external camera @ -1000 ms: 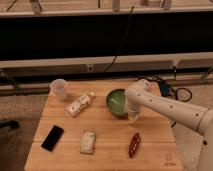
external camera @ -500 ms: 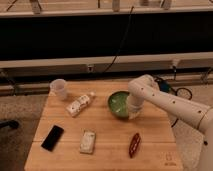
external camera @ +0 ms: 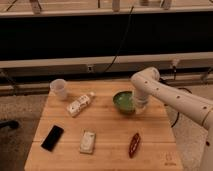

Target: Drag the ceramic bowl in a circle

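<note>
The round green ceramic bowl (external camera: 122, 101) sits on the wooden table (external camera: 100, 125), right of centre towards the back. My gripper (external camera: 138, 107) is at the bowl's right rim, pointing down from the white arm (external camera: 170, 97) that reaches in from the right. The arm's wrist hides the bowl's right edge.
A translucent plastic cup (external camera: 59, 88) stands at the back left. A white bottle (external camera: 80, 104) lies left of the bowl. A black phone (external camera: 52, 137), a white packet (external camera: 88, 142) and a dark red snack wrapper (external camera: 134, 144) lie near the front. A rail runs behind the table.
The bowl and the gripper have moved together slightly to the right. The other objects have not moved.
</note>
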Robot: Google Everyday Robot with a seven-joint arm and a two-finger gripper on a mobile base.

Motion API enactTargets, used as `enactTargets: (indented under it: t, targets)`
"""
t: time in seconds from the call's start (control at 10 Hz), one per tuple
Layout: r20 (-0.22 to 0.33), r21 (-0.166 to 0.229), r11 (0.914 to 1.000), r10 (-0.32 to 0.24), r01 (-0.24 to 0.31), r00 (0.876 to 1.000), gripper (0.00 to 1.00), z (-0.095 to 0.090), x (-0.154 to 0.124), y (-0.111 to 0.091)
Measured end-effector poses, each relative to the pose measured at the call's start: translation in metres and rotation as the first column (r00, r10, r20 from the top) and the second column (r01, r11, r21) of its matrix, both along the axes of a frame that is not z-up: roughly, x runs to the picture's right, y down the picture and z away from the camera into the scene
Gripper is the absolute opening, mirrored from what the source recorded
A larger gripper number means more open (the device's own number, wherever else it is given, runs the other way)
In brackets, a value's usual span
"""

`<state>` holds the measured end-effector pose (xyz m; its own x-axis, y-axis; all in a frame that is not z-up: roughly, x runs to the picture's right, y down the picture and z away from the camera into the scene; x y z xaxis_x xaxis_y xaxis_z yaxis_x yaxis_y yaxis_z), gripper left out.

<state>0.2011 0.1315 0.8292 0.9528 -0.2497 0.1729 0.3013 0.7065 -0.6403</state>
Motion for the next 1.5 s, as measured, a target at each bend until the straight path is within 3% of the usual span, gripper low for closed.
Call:
enactTargets:
  t: [0.2,0.4,0.7,0.9,1.1,1.2,1.5]
  targets:
    - [-0.03,0.005,0.9999,-0.015,0.015,0.999,0.0,0.009,0.007,-0.008]
    - [-0.018,0.006,0.9996,-0.026,0.026,1.0,0.0,0.019,-0.001,-0.013]
    - [0.049,-0.004,0.9993,-0.037,0.037,0.998,0.0,0.032,-0.04,-0.012]
    - [0.125,-0.017,0.9991,-0.036,0.038,0.992,0.0,0.039,-0.075,-0.007]
    - [0.189,-0.038,0.9984,-0.034,0.042,0.981,0.0,0.037,-0.096,-0.001]
    - [0.229,-0.062,0.997,-0.031,0.046,0.973,0.0,0.03,-0.107,0.006]
    - [0.282,-0.126,0.9908,-0.013,0.05,0.959,0.0,0.001,-0.114,0.028]
